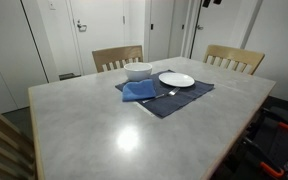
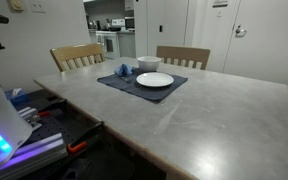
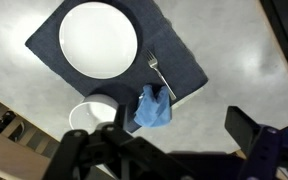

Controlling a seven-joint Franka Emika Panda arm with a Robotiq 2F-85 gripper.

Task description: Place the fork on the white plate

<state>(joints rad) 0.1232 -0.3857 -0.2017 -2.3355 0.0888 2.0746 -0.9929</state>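
Note:
The thin silvery fork (image 3: 157,70) lies on the dark placemat (image 3: 180,60), just beside the flat white plate (image 3: 99,40), with one end at the crumpled blue cloth (image 3: 154,110). In an exterior view the fork (image 1: 162,95) lies between the cloth (image 1: 139,91) and the plate (image 1: 176,79). The plate also shows in an exterior view (image 2: 154,80), where the fork is too small to tell. My gripper (image 3: 156,136) hangs high above the table, open and empty, with its fingers on either side of the cloth in the wrist view. The arm's white base shows at the left of the second exterior view.
A deeper white bowl (image 1: 138,71) stands on the placemat behind the cloth, and shows in the wrist view (image 3: 94,112). Two wooden chairs (image 1: 117,57) (image 1: 234,58) stand at the far side of the grey table (image 1: 104,125). Doors and walls lie behind.

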